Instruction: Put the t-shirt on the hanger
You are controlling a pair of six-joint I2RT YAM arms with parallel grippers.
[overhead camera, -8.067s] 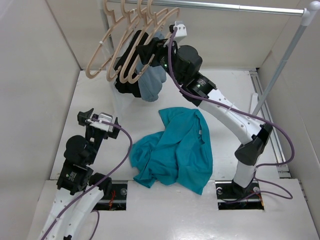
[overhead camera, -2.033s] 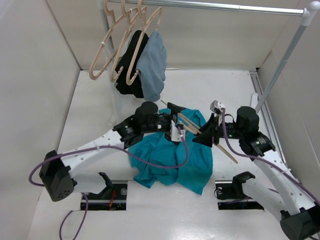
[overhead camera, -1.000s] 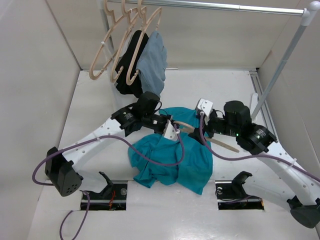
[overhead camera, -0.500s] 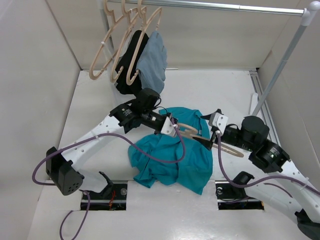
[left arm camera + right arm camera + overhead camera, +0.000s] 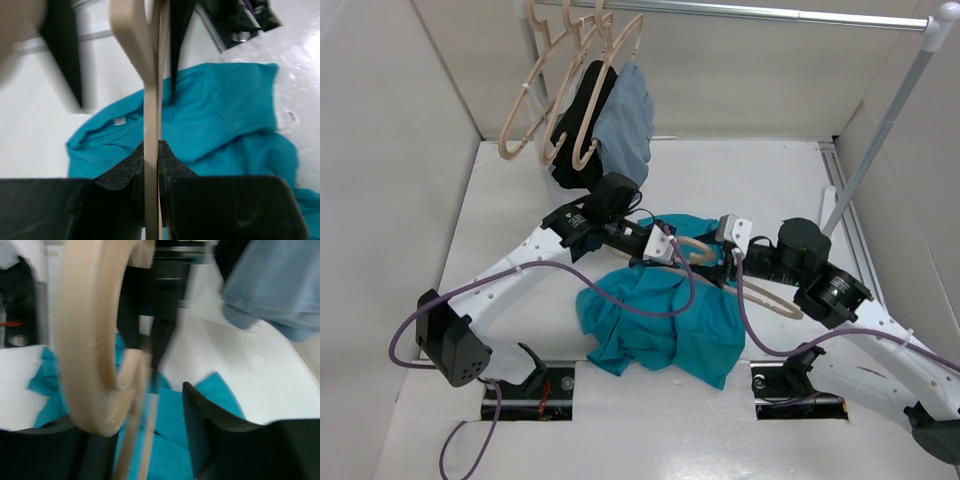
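The teal t-shirt (image 5: 665, 320) lies crumpled on the white table between the two arms, and the left wrist view shows it (image 5: 220, 115) below the jaws. The tan hanger (image 5: 700, 252) is held above it, one arm slanting down to the right. My left gripper (image 5: 675, 250) is shut on a thin bar of the hanger (image 5: 151, 120). My right gripper (image 5: 718, 268) is at the hanger's other side. In the right wrist view the curved hanger hook (image 5: 85, 340) sits between the open jaws against the left finger, with a gap to the right finger (image 5: 210, 435).
A rail (image 5: 750, 12) at the back carries several spare tan hangers (image 5: 535, 110), a black garment (image 5: 578, 135) and a grey-blue garment (image 5: 628, 130). The rack's slanted pole (image 5: 885, 130) stands at the right. White walls enclose the table.
My right gripper has moved right and down from the rack, to the hanger's hook, and its jaws have narrowed around it. The left gripper has moved in and closed on the hanger over the t-shirt.
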